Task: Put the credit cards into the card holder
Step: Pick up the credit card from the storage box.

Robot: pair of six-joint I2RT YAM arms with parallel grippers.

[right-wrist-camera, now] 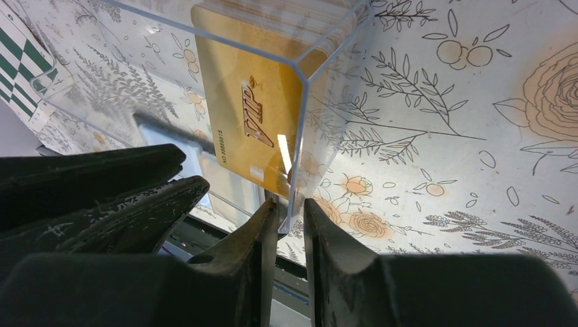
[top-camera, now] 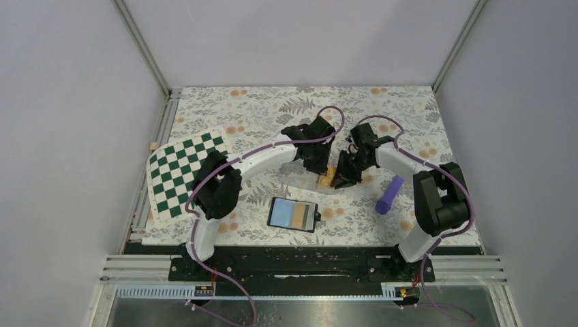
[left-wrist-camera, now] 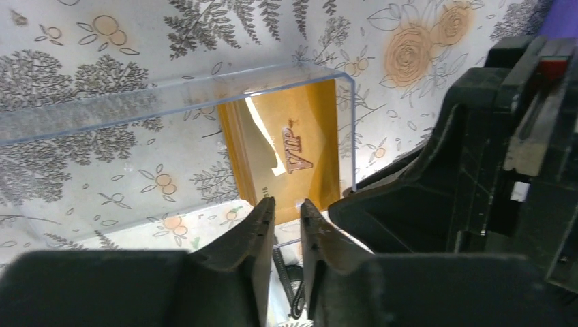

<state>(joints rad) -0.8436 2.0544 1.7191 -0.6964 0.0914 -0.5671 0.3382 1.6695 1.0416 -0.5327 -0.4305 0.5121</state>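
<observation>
Orange-yellow credit cards (top-camera: 330, 176) marked VIP stand stacked at one end of a clear plastic box (top-camera: 307, 182) mid-table. They show in the left wrist view (left-wrist-camera: 300, 150) and the right wrist view (right-wrist-camera: 252, 116). The card holder (top-camera: 293, 213) lies open in front of the box, showing blue-grey and tan panels. My left gripper (top-camera: 317, 163) (left-wrist-camera: 287, 204) is closed to a narrow gap, tips at the front card's near edge, nothing seen between them. My right gripper (top-camera: 341, 176) (right-wrist-camera: 290, 204) is pinched on the corner wall of the clear box (right-wrist-camera: 320, 61).
A purple cylinder (top-camera: 388, 196) lies right of the box near the right arm. A green-and-white checkered board (top-camera: 184, 170) lies at the left. The two grippers are almost touching over the box. The floral mat (top-camera: 409, 116) covers the table.
</observation>
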